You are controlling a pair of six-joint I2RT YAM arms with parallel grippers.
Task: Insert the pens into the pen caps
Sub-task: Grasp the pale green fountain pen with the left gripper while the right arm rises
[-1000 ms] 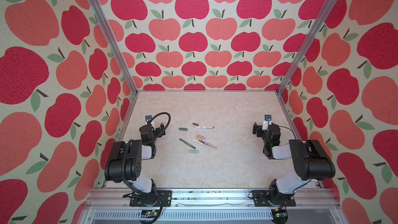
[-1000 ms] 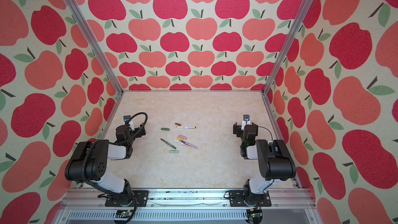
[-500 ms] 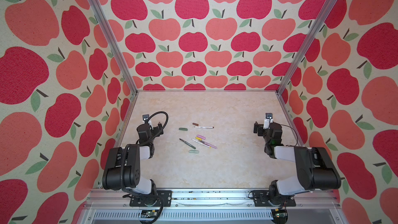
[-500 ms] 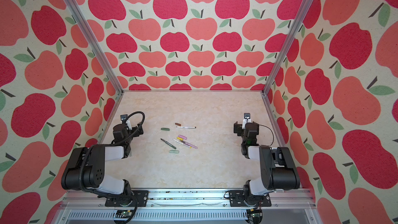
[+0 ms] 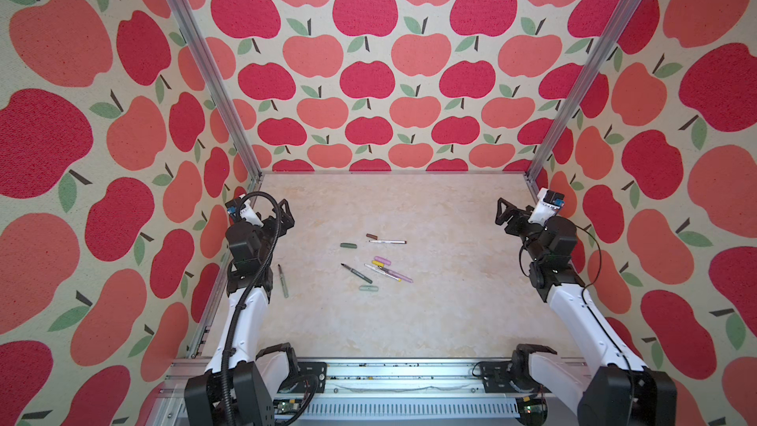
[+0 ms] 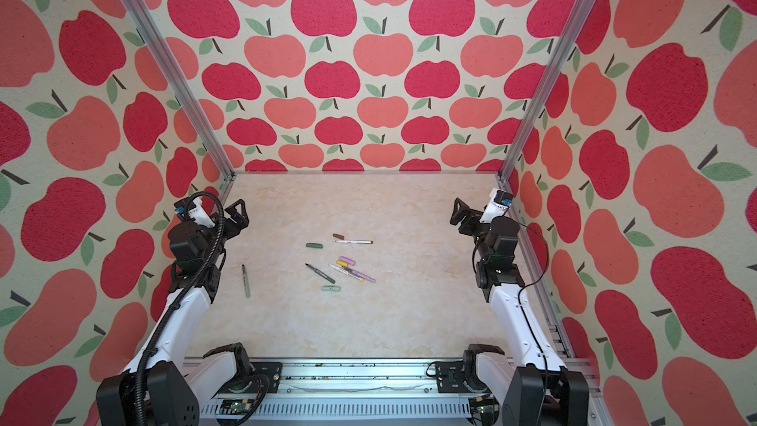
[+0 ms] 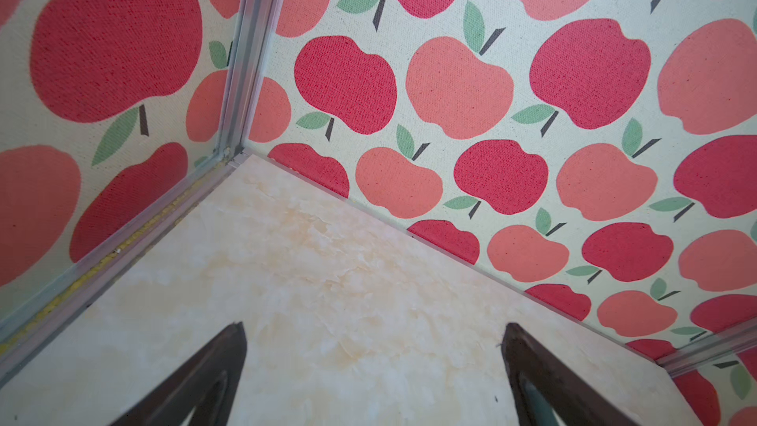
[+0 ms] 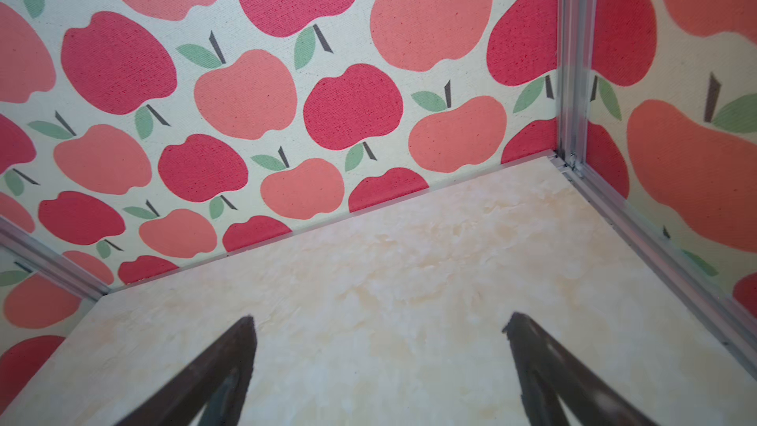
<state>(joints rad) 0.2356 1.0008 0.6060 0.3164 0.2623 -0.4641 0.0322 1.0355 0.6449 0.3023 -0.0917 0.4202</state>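
Apple-print walls (image 5: 368, 75) box in a pale marbled table (image 5: 430, 321), seen from above in both top views. Nearest, an aluminium rail (image 5: 389, 379) carries both arm bases. Next comes the sage green pen (image 5: 283, 281), lying alone just beside the left arm (image 5: 245, 313) and well apart from the rest.

Farther in, near the table's middle, the sage green cap (image 5: 368, 288) lies just short of the dark green pen (image 5: 357, 273). Beside that pen, the white-and-yellow pen (image 5: 383, 272) and the lilac-pink pen (image 5: 400, 277) lie side by side, seemingly touching. The yellow cap (image 5: 377, 263) and the lilac-pink cap (image 5: 383, 260) crowd against their far side. Beyond sits the dark green cap (image 5: 348, 245). Past it, the brown cap (image 5: 371, 236) lies just beside one end of the grey-white-and-brown pen (image 5: 387, 242). Every pen lies uncapped.

Farthest, the left gripper (image 5: 282, 215) and the right gripper (image 5: 506, 215) hang near the side walls. Each has its fingers spread wide and holds nothing. Each wrist view shows bare table between the fingers, with a back corner behind.
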